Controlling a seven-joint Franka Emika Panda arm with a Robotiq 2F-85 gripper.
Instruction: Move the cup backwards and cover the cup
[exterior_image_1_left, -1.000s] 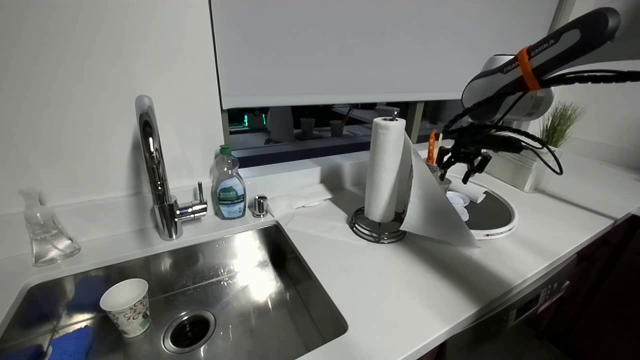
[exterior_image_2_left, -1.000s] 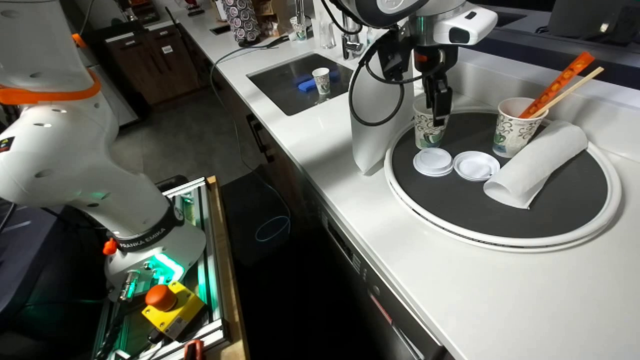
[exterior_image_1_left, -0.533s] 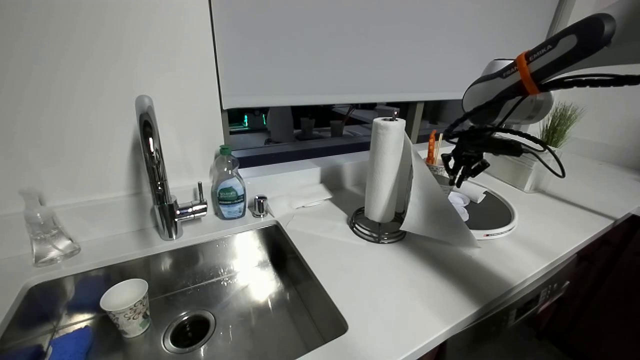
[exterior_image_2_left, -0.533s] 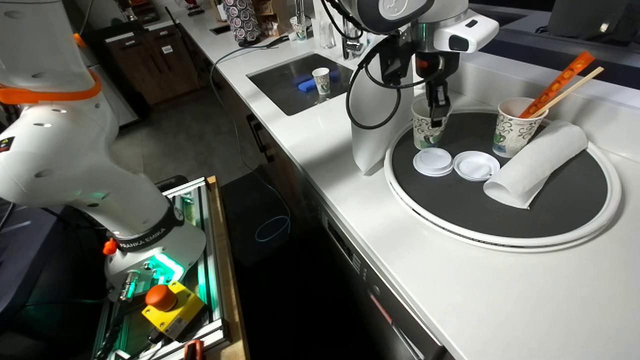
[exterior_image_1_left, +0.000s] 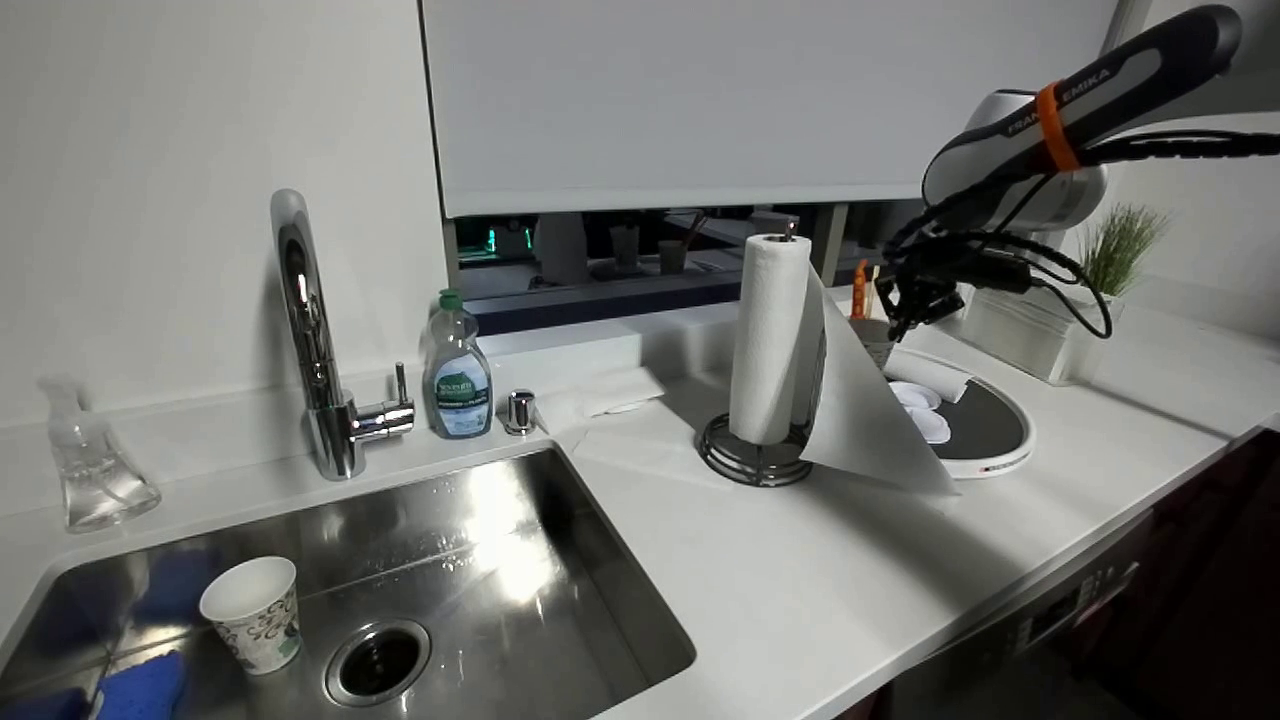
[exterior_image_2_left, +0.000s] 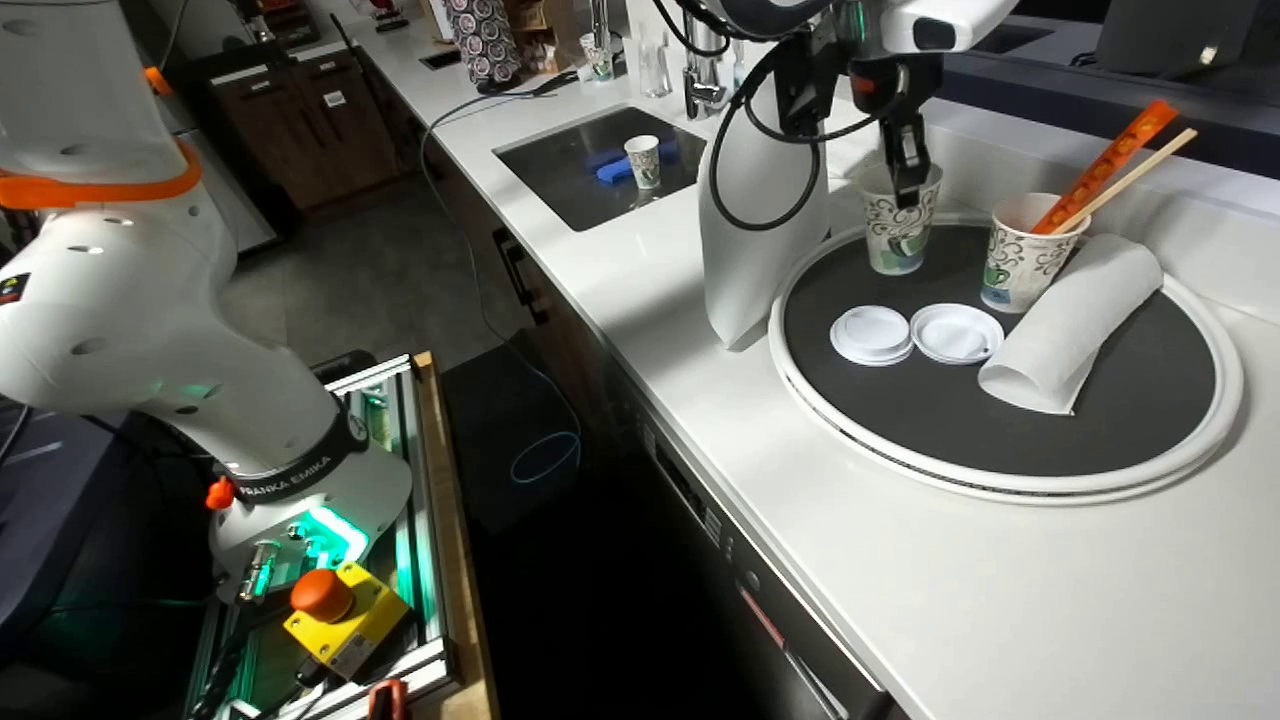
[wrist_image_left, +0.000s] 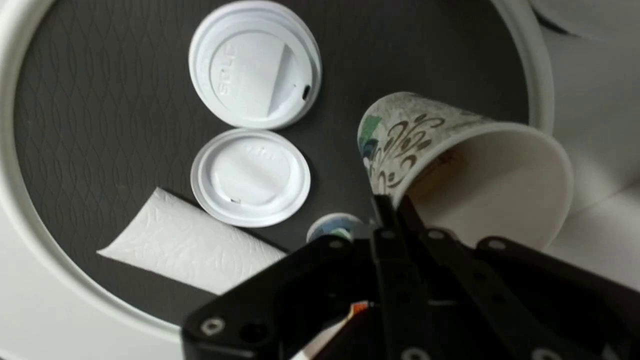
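While round dark-grey tray (wrist_image_left: 100, 115) held round white plastic lids (wrist_image_left: 251, 145), presumably for covering, black two-finger gripper (wrist_image_left: 393, 204) had jaws clamped on rim of white patterned paper cup (wrist_image_left: 465, 165) by tray edge, likely to shift it back

In an exterior view: white wall (exterior_image_1_left: 180, 120) is filling upper left | blind (exterior_image_1_left: 720, 110) is hanging above window (exterior_image_1_left: 640, 250), upper centre | light (exterior_image_1_left: 520, 568) is glaring off sink (exterior_image_1_left: 460, 640) | in an exterior view: cabinets (exterior_image_2_left: 305, 130) are standing upper left, above grey floor (exterior_image_2_left: 345, 260)
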